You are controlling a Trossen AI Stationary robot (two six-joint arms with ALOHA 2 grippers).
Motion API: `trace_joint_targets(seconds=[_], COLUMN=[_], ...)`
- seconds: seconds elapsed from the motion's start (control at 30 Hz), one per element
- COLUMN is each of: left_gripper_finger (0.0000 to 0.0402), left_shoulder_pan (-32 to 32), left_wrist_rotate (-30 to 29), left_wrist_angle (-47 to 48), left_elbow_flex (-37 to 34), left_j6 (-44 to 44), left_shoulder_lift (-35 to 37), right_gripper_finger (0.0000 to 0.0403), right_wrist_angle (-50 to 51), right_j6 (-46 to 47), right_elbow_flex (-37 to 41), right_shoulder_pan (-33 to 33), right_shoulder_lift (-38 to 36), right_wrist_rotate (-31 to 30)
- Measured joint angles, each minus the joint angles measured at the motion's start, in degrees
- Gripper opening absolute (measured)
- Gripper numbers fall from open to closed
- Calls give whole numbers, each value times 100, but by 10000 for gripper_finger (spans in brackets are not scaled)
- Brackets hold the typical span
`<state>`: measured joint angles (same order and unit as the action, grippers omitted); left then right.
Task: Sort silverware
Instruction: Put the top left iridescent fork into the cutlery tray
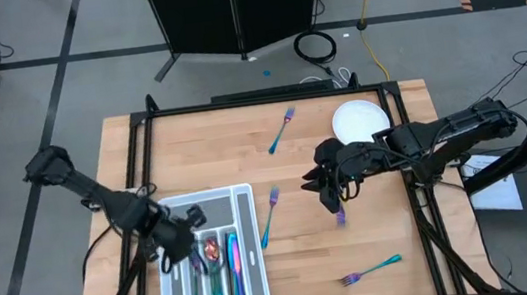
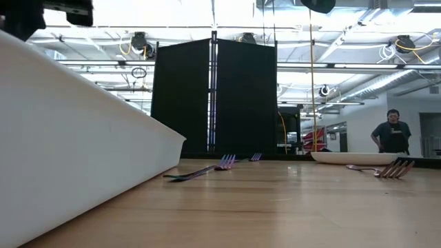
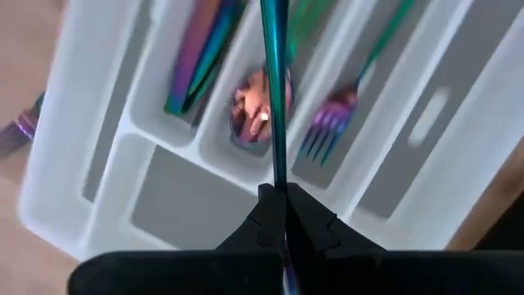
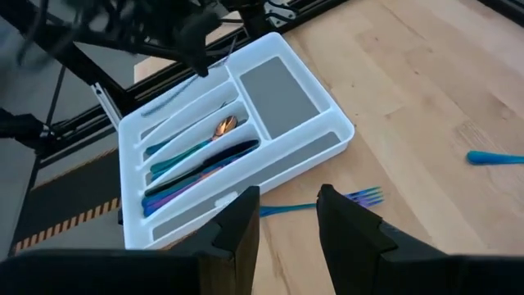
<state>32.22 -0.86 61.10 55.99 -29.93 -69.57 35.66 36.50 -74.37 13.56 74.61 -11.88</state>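
Spreading across most of the high view, the pale wooden butcher-block worktop [image 1: 392, 212] carries everything in play. Next in bulk is the white plastic compartmented tray [image 1: 241, 196] at its left front, smooth-walled, with long narrow slots and one short cross slot. Several pieces of slim iridescent rainbow-metal silverware [image 1: 215, 274] already lie lengthwise in those slots, among them a spoon with a coppery bowl [image 3: 250, 111] and a purple-tined fork [image 3: 326, 131].

Over the tray, the left gripper [image 1: 176, 241] has its fingers pressed together on the handle of a thin teal-blue utensil [image 3: 274, 90]. Which kind it is cannot be told, as its working end is out of view. Its long axis runs straight out from the fingertips and roughly along the slots below, so lowering it should need little turning.

Off to the right, a small round white plate [image 1: 359, 121] sits near the back edge. The right gripper [image 1: 332, 195] hovers mid-worktop, fingers parted and empty as far as can be seen. A loose blue-handled fork [image 1: 270, 215] lies just beside the tray, toward the left of that gripper, handle pointing to the front. Three more forks lie apart: one near the plate [image 1: 282, 130], one partly hidden under the right gripper, one at the front right [image 1: 371, 271].
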Motion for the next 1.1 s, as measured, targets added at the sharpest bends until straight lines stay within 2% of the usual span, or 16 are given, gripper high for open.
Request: trace_joint_targets(seconds=[0.1, 0.37, 0.53, 0.83, 1.1], left_gripper_finger=[1, 1, 1, 1, 1], left_shoulder_pan=[415, 1276, 1738, 2165, 2197], left_wrist_rotate=[-397, -327, -724, -825, -643], left_wrist_angle=[129, 53, -288, -709, -1198], left_elbow_flex=[-7, -7, -9, -11, -11], left_j6=[-342, -785, -1275, -1259, -1240], left_shoulder_lift=[-316, -1033, -1374, -1758, -1817], right_gripper_finger=[109, 109, 109, 109, 109], right_wrist_angle=[0, -29, -60, -60, -57], right_j6=[128, 419, 490, 635, 596], right_elbow_flex=[0, 0, 0, 1, 0], right_shoulder_pan=[0, 0, 0, 4, 4], right_shoulder_lift=[0, -2, -2, -2, -2], right_wrist_rotate=[-2, -42, -55, -53, -52])
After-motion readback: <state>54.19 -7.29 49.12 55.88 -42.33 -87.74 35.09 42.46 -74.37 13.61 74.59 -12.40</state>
